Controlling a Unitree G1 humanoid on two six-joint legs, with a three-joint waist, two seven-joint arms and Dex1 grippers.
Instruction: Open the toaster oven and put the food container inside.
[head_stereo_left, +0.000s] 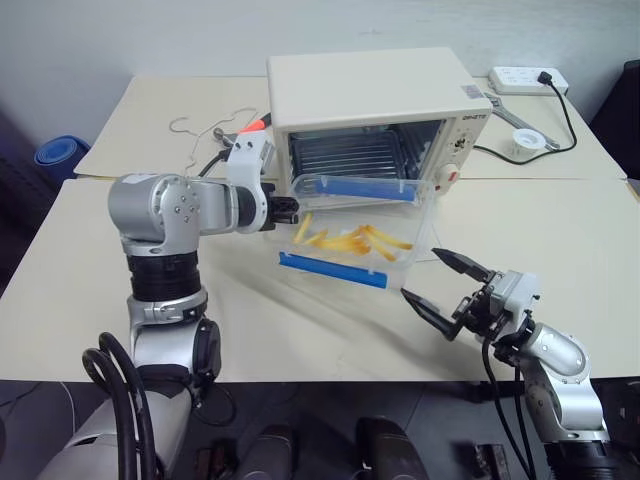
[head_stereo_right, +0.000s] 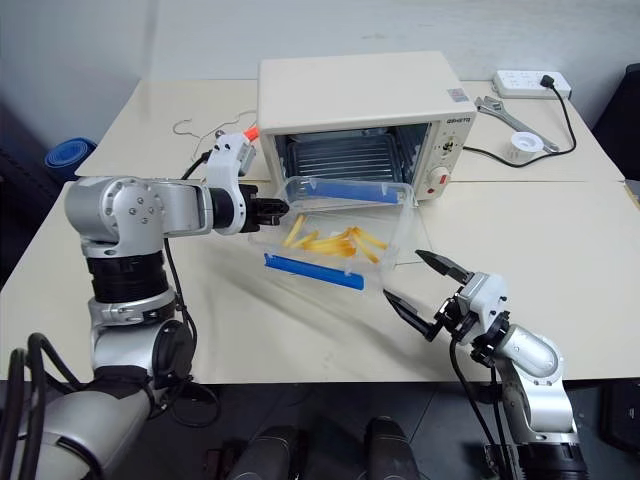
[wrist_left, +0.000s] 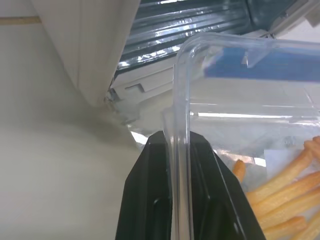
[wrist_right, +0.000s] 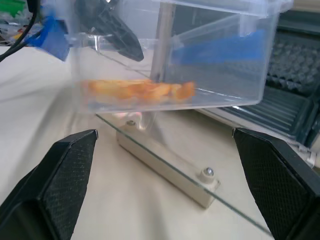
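Observation:
The cream-white toaster oven (head_stereo_left: 370, 95) stands at the back of the table with its glass door (wrist_right: 165, 167) dropped flat and the wire rack (head_stereo_left: 345, 152) showing. The clear food container (head_stereo_left: 350, 225), with blue side clips and yellow fries inside, hangs tilted just in front of the oven mouth, above the door. My left gripper (head_stereo_left: 288, 211) is shut on the container's left wall (wrist_left: 181, 125), one black finger (wrist_left: 145, 200) on each side of it. My right gripper (head_stereo_left: 440, 282) stands open to the container's front right, apart from it.
To the right of the oven lie a white power strip (head_stereo_left: 527, 79) with a black cable, a wrench (head_stereo_left: 510, 115) and a white tape roll (head_stereo_left: 527, 142). A thin wire (head_stereo_left: 205, 125) lies at the back left. A blue object (head_stereo_left: 62, 157) sits beyond the table's left edge.

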